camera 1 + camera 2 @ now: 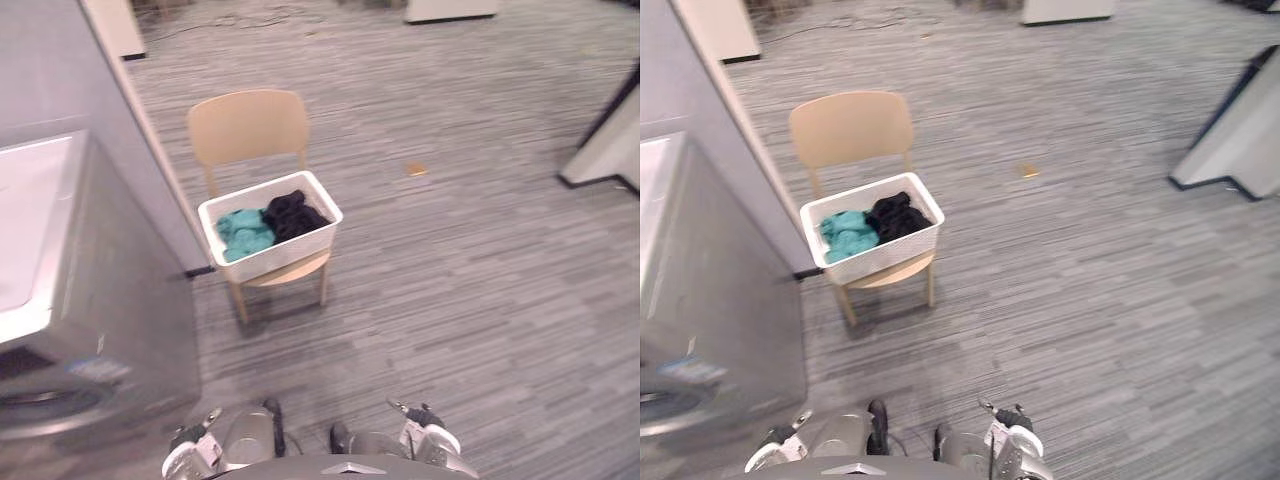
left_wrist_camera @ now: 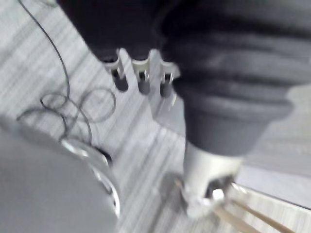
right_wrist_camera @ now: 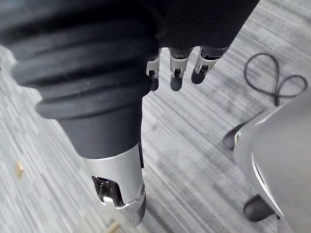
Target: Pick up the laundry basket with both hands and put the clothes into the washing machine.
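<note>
Grey striped carpet (image 1: 480, 300) runs across the whole room, and nearest to the viewer, well short of the chair (image 1: 248, 125), both arms hang low at the robot's sides. The left robot hand (image 2: 141, 77) has its fingers loose and slightly bent with nothing in them, and the right robot hand (image 3: 176, 73) is the same, relaxed and empty above bare carpet. To the chair's left and nearer than it stands the silver-grey washing machine (image 1: 110, 300); its door is too blurred to tell whether it is closed. On the seat of the light wooden chair sits the white laundry basket (image 1: 285, 258), turned a little askew, with a teal garment (image 1: 245, 232) on its left half and a black garment (image 1: 293, 215) on its right, touching each other. The basket looks like thin rigid plastic and lightly loaded, so it should lift easily, but the smooth walls may slip; taking it under the rim at its two short ends, one hand on each, seems the steadiest hold. The clothes are soft and will sag and trail. Beyond the chair, to its right, a small tan scrap (image 1: 416, 169) lies on the carpet.
</note>
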### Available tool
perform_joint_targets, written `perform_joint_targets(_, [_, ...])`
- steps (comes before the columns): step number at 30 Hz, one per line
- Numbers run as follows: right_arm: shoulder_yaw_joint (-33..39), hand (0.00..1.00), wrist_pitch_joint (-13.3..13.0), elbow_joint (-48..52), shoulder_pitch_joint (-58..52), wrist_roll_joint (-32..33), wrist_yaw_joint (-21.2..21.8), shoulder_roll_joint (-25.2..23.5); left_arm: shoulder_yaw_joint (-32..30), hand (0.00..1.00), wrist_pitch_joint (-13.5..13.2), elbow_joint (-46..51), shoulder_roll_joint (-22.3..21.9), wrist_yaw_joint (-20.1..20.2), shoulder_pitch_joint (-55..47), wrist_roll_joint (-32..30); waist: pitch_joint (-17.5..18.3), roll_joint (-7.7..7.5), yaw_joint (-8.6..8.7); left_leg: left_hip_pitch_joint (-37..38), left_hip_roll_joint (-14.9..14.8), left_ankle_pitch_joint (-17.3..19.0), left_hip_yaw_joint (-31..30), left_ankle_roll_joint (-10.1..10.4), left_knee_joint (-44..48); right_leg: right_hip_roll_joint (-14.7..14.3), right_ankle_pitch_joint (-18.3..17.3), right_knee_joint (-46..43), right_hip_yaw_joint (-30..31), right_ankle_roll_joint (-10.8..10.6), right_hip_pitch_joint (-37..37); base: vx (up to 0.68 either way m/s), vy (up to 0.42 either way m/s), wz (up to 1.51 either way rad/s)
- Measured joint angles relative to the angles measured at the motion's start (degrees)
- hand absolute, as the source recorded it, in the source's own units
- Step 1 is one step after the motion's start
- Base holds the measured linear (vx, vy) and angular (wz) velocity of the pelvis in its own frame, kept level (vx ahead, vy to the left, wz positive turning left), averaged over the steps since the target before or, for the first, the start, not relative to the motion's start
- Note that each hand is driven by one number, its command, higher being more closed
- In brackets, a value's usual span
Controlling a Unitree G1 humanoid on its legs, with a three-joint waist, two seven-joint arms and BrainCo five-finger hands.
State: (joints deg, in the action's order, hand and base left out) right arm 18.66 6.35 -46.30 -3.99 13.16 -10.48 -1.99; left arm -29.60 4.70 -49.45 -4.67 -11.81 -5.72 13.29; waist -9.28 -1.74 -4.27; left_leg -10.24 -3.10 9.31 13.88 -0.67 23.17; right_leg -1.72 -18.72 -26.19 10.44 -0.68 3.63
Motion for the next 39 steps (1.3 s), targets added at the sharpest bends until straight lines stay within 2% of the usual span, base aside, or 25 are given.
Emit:
perform_joint_targets(1, [0.0,0.00,0.1,-0.2,0.0,0.0,0.0,0.1,0.2,0.00,0.0,-0.1,0.1,0.0,0.0,0.0,0.2,-0.08,0.14,0.4,0.3,0.6,0.1,-0.5,0.6,0.4,-0.8,-0.5,-0.2,0.2,-0.3,0.27,0.094,-0.15])
perform_joint_targets(3, [0.2,0.00,0.0,-0.2,-2.7,0.0,0.1,-0.3,0.4,0.00,0.3,-0.5,0.7,-0.1,-1.0,-0.4,3.8,-1.27,0.07,1.4,2.6,1.3,1.1,-0.8,-2.1,2.5,-2.3,-1.3,1.0,-0.9,0.5,0.30,0.111,-0.17])
perform_joint_targets(4, [1.3,0.00,0.1,-1.0,-3.5,0.1,0.5,-1.2,0.4,0.00,0.3,-0.7,1.4,-0.4,-0.6,-1.0,4.3,-2.82,-0.31,4.2,4.6,1.4,2.9,-0.9,-5.4,3.9,-2.5,-11.2,1.6,-3.8,3.0,0.29,0.054,-0.28])
perform_joint_targets(5, [2.4,0.00,0.0,-0.9,-3.5,0.1,0.7,-1.2,0.5,0.00,0.4,-0.8,1.5,-0.5,-0.4,-1.1,4.1,-3.47,-0.32,5.6,5.0,1.6,3.3,-1.3,-6.0,4.0,-1.3,-16.0,1.6,-5.7,4.2,0.33,0.048,-0.32])
perform_joint_targets(6, [3.6,0.00,0.0,-0.9,-3.5,0.0,1.2,-1.1,1.0,0.00,0.4,-0.7,1.5,-0.5,-0.3,-1.1,3.6,-3.26,-0.32,7.3,5.1,2.0,3.5,-1.6,-6.4,3.9,1.1,-21.9,1.2,-7.6,5.9,0.19,0.040,-0.12])
perform_joint_targets(7, [5.2,0.00,0.0,-1.3,-4.2,-0.1,1.8,-1.1,2.8,0.00,0.4,-0.7,1.9,-0.4,-0.2,-1.1,2.7,-2.39,0.24,9.7,5.1,2.9,3.1,-2.3,-6.4,4.0,6.7,-30.9,-0.8,-8.5,9.3,0.36,0.013,0.12])
perform_joint_targets(8, [7.2,0.00,0.0,-1.6,-4.8,0.4,1.9,-1.1,4.2,0.00,0.5,-0.8,2.4,-0.4,0.0,-1.2,2.5,-2.45,1.21,11.8,5.0,3.7,1.8,-2.3,-6.4,5.4,8.1,-37.0,-4.1,-8.3,11.4,0.31,-0.023,0.31])
perform_joint_targets(9, [7.6,0.00,0.0,-1.6,-4.9,0.3,1.8,-0.8,5.1,0.00,0.5,-0.8,2.7,-0.3,0.1,-1.2,2.6,-2.46,1.61,12.7,4.8,3.8,1.6,-2.0,-6.5,6.3,8.0,-38.7,-5.7,-8.2,12.3,0.32,-0.082,0.43])
perform_joint_targets(10, [8.5,0.00,0.1,-1.9,-5.9,0.1,1.8,-0.1,6.4,0.00,0.5,-0.8,2.8,0.0,1.0,-1.2,2.6,-2.24,1.62,13.9,4.1,4.2,0.8,-1.6,-7.1,8.5,7.5,-39.6,-8.6,-7.3,14.3,0.21,-0.085,0.38])
perform_joint_targets(12, [11.1,0.00,0.1,-2.0,-6.9,0.3,1.7,-0.5,7.6,0.00,0.5,-1.2,2.4,0.2,3.0,-1.3,2.4,-1.61,1.80,16.0,2.6,4.3,-1.3,-0.4,-9.0,11.7,6.3,-35.2,-12.0,-5.2,16.9,0.29,-0.142,0.40])
perform_joint_targets(13, [12.4,0.00,0.1,-2.3,-7.0,0.5,1.6,-0.6,7.7,0.00,0.5,-1.9,1.7,0.2,4.0,-1.3,2.2,-1.05,2.25,16.7,1.4,4.2,-2.4,0.2,-9.9,12.0,5.7,-30.1,-13.0,-4.3,17.2,0.43,-0.282,0.56])
perform_joint_targets(14, [13.8,0.00,0.1,-3.3,-7.4,1.2,1.6,-1.3,7.6,0.00,0.4,-3.2,0.7,0.8,4.9,-1.4,2.1,-0.75,3.07,18.0,-0.4,3.5,-3.9,1.5,-11.5,11.3,6.0,-17.7,-12.4,-4.5,16.0,0.36,-0.284,0.56])
perform_joint_targets(15, [14.4,0.00,0.1,-4.0,-7.6,1.4,1.6,-1.7,7.2,0.00,0.4,-3.5,0.3,1.1,4.9,-1.9,2.1,-0.94,3.42,18.5,-0.9,3.2,-4.6,1.9,-12.2,11.1,7.2,-11.2,-11.6,-4.4,14.9,0.43,-0.382,0.64])
perform_joint_targets(16, [15.0,0.00,0.1,-5.0,-8.4,2.4,1.5,-2.4,6.9,0.00,0.4,-3.6,0.1,1.6,5.3,-2.4,2.3,-2.25,3.67,19.5,-0.8,3.2,-5.3,3.5,-12.8,11.4,14.6,1.4,-9.4,-3.9,11.8,0.34,-0.379,0.48])
perform_joint_targets(17, [15.3,0.00,0.1,-6.7,-7.9,3.4,1.6,-1.6,5.7,0.00,0.2,-5.1,-0.6,2.2,6.4,-3.6,2.0,-1.12,3.78,20.5,-2.5,4.6,-6.5,5.8,-13.1,10.3,15.5,2.8,-9.1,-6.4,10.0,0.32,-0.364,0.40])
perform_joint_targets(18, [15.3,0.00,0.1,-6.5,-7.8,3.6,1.5,-1.0,5.5,0.00,0.7,-6.4,-0.4,2.8,6.6,-4.2,2.2,0.02,4.13,20.3,-3.6,4.3,-6.4,5.9,-13.3,9.3,15.0,2.7,-9.4,-5.9,9.8,0.27,-0.340,0.14])
perform_joint_targets(20, [15.0,0.00,-0.1,-6.2,-6.6,4.9,1.5,-0.1,1.7,0.00,1.0,-7.8,-1.0,3.2,6.5,-6.9,2.2,1.29,4.25,20.9,-5.1,2.2,-5.9,5.8,-14.1,7.8,13.0,2.4,-10.8,-4.5,9.3,0.23,-0.295,0.09])
perform_joint_targets(22, [11.7,0.00,0.4,-3.5,-6.6,4.9,1.2,1.0,0.5,0.00,0.9,-7.8,-1.2,3.3,6.0,-8.0,2.2,1.72,3.78,22.8,-5.8,-0.6,-5.7,6.5,-15.5,7.3,12.5,2.7,-11.7,-3.8,7.4,0.17,-0.227,0.16])
perform_joint_targets(24, [6.4,0.00,0.3,6.4,-7.0,4.4,1.1,1.2,0.3,0.00,0.8,-7.7,-1.2,3.2,5.9,-8.0,2.2,1.77,3.60,23.2,-6.1,-1.7,-5.4,6.9,-15.4,7.1,12.5,4.1,-12.5,-3.8,6.1,0.08,-0.141,0.06])
perform_joint_targets(27, [-1.5,0.00,-1.4,29.7,-6.4,4.4,1.2,1.6,1.2,0.00,1.0,-7.4,-1.2,3.1,5.8,-8.7,2.5,1.51,3.38,22.2,-6.4,-1.4,-4.4,7.1,-16.6,7.2,12.5,5.5,-13.5,-4.1,6.4,-0.05,-0.045,0.24])
perform_joint_targets(28, [-1.8,0.00,-1.6,31.2,-6.3,4.3,1.1,1.7,1.4,0.00,1.0,-7.4,-1.1,3.1,5.7,-9.0,2.5,1.50,3.35,22.1,-6.5,-1.3,-4.4,7.2,-16.8,7.3,12.5,5.5,-13.9,-4.2,6.4,-0.09,0.007,0.43])
perform_joint_targets(30, [-4.5,0.00,-3.7,40.9,-4.1,1.6,1.5,2.3,3.6,0.00,1.0,-6.5,-1.0,2.5,5.4,-10.3,2.7,1.67,2.59,21.8,-6.3,-0.6,-4.5,8.1,-18.4,7.8,12.8,5.7,-15.1,-5.0,6.7,-0.09,0.034,0.32])
perform_joint_targets(34, [-9.6,0.00,-4.4,45.6,-1.8,-4.3,2.5,3.1,6.8,0.00,0.9,-5.5,0.2,2.2,3.9,-11.3,4.4,1.00,2.44,19.1,-5.5,-0.6,-6.3,7.9,-18.2,8.9,15.6,9.8,-16.1,-5.4,6.3,-0.04,0.058,0.19])
perform_joint_targets(37, [-14.3,0.00,-4.9,44.4,3.8,-8.5,4.3,8.5,13.2,0.00,0.9,-5.7,2.1,2.6,3.3,-12.4,5.1,1.48,2.47,15.9,-4.9,-0.9,-8.0,7.5,-17.5,9.0,20.9,18.2,-17.5,-5.9,4.3,0.03,0.070,0.17])
perform_joint_targets(39, [-16.8,0.00,-5.1,40.6,8.6,-10.0,4.8,12.1,16.0,0.00,0.9,-5.7,3.1,2.7,2.9,-12.4,5.1,1.60,2.35,14.9,-4.5,-0.9,-9.4,7.5,-17.0,9.2,22.6,21.3,-18.1,-6.0,3.0,0.02,0.051,0.24])
